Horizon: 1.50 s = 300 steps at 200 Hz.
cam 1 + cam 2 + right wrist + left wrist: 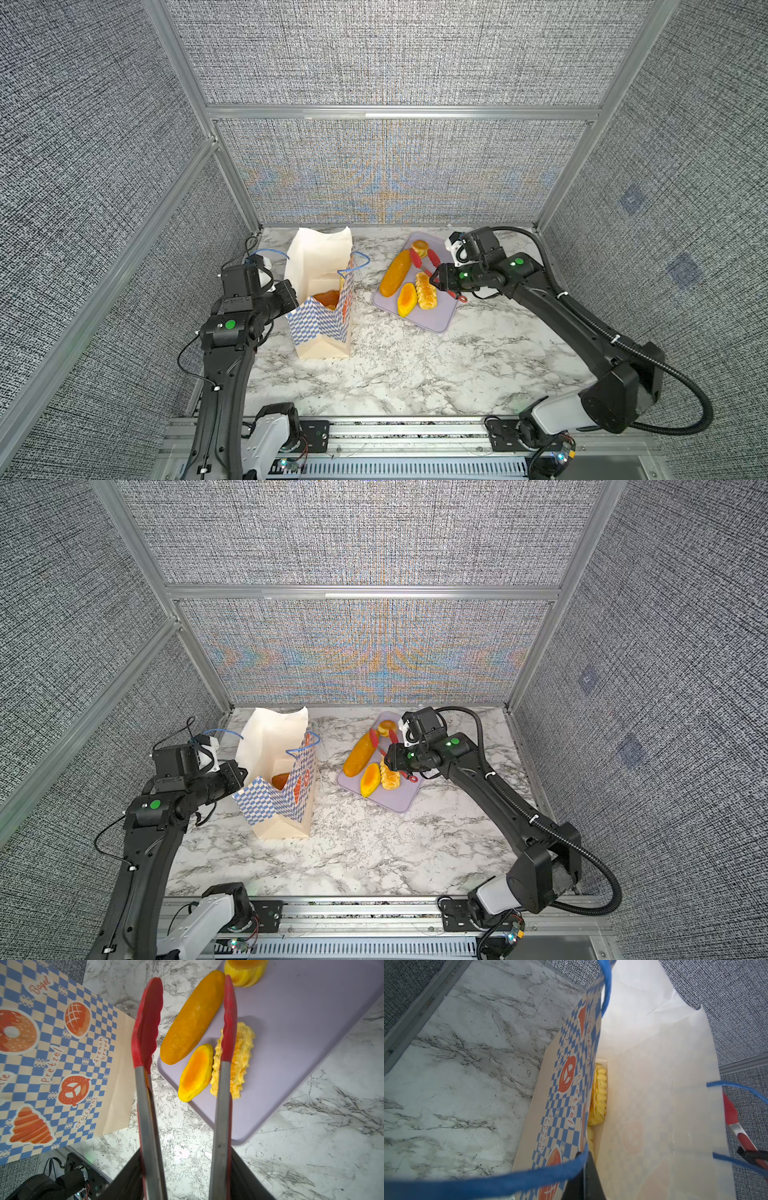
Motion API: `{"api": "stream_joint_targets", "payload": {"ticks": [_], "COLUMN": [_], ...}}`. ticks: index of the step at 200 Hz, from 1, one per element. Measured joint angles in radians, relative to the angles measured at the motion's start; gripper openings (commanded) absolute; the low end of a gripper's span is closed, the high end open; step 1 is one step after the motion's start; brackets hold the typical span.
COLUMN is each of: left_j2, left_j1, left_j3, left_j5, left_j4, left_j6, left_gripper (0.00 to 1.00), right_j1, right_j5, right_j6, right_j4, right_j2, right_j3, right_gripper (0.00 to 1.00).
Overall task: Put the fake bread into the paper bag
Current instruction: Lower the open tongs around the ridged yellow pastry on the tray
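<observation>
- The left end effector [292,305] is clamped shut on the rim of the paper bag [320,332], which stands upright and open-mouthed on the marble worktop [395,370].
- Just past that end effector, fake bread [326,298] lies inside the bag, including a ridged yellow piece [599,1093].
- The right end effector [436,282] grips the red tongs [146,1028] by their handles, arms spread.
- Ahead of it, the lavender tray [436,320] carries a long loaf [395,273], an oval bun [406,300] and a ridged loaf [426,293].
- Farthest from it, just beyond the tong tips, sits a round roll [420,248].
</observation>
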Motion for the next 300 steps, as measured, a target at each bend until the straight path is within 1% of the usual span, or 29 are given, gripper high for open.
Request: {"api": "stream_joint_targets", "payload": {"ticks": [91, 120, 181, 273, 300], "left_j2": [-0.010, -0.010, -0.005, 0.005, 0.006], "left_j1": [0.000, 0.000, 0.000, 0.000, 0.000], "left_j3": [0.000, 0.000, 0.000, -0.004, -0.009], "left_j5": [0.000, 0.000, 0.000, 0.000, 0.001], "left_j4": [-0.008, -0.008, -0.008, 0.001, 0.009], "left_j6": [0.000, 0.001, 0.001, 0.001, 0.000], "left_gripper": [0.04, 0.04, 0.04, 0.04, 0.04], "right_j1": [-0.009, -0.013, -0.014, -0.014, -0.014], "right_j5": [0.002, 0.021, 0.043, 0.054, 0.072], "right_j6": [0.007, 0.007, 0.005, -0.001, -0.001], "right_j4": [-0.005, -0.006, -0.006, -0.005, -0.005], "right_j2": [0.049, 0.071, 0.122, 0.202, 0.229], "right_j3": [-0.070, -0.077, -0.074, -0.021, -0.009], "right_gripper": [0.60, 0.61, 0.64, 0.66, 0.66]}}
